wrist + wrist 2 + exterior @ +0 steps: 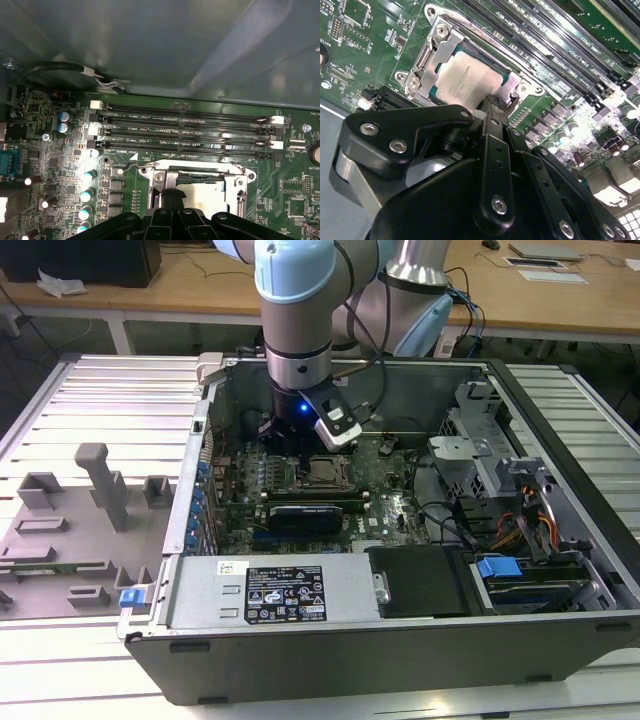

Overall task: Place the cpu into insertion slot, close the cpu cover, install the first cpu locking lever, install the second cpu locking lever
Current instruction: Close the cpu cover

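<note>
- Bearing the whole scene: a slatted metal counter [110, 380], with a grey fixture tray [60, 540] on it at the exterior view's left.
- Open computer case [400, 655], lying on the counter with its interior facing up.
- Arm [300, 300], light blue and grey, reaching down into the case over the board.
- Green board [370, 30], flat on the case floor.
- Long black memory slots [185, 132], side by side, just beside the socket.
- Cover [432, 52], a metal frame, lying flat over the slot, its opening around the cpu.
- Slot [307, 474], on the board below the arm.
- Cpu [470, 80], silver-grey top up, seated in the slot under the cover.
- Jaws: closed, holding nothing. The fingertips [491, 102] are at the cover's edge; contact cannot be told.
</note>
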Controlling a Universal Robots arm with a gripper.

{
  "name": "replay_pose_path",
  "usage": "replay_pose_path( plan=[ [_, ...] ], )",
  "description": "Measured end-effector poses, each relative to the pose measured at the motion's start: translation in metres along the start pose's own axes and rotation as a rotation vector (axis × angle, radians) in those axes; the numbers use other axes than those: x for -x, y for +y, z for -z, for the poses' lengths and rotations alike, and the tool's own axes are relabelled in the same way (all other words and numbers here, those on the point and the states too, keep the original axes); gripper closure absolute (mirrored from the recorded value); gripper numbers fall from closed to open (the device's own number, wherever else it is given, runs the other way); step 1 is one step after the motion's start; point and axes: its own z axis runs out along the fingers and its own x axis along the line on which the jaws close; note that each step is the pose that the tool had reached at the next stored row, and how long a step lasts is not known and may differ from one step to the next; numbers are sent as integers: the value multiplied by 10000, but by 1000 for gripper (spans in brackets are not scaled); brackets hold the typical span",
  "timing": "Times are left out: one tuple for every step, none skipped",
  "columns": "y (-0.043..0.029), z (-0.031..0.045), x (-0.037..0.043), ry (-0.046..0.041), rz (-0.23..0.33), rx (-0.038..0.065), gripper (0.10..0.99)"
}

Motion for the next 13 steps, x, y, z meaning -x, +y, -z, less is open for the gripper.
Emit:
replay_pose_path(
  plan=[
    [-1, -1, 12, -1, 1, 1, 980],
    [-1, 0, 15, -1, 0, 1, 980],
    [-1, 2, 18, -4, 0, 4, 980],
    [0, 3, 21, -7, 0, 13, 980],
    [-1, 3, 24, -8, 1, 20, 980],
    [-2, 4, 40, -3, -1, 23, 980],
    [-3, 2, 52, -7, 0, 28, 980],
    [-4, 2, 61, -4, 0, 29, 980],
    [-5, 5, 74, -4, 1, 32, 980],
    [-5, 9, 80, -6, 3, 35, 980],
    [-4, 15, 84, -7, 4, 36, 980],
    [-3, 30, 85, -6, 3, 35, 980],
    [-1, 53, 87, -4, 3, 35, 980]
  ],
)
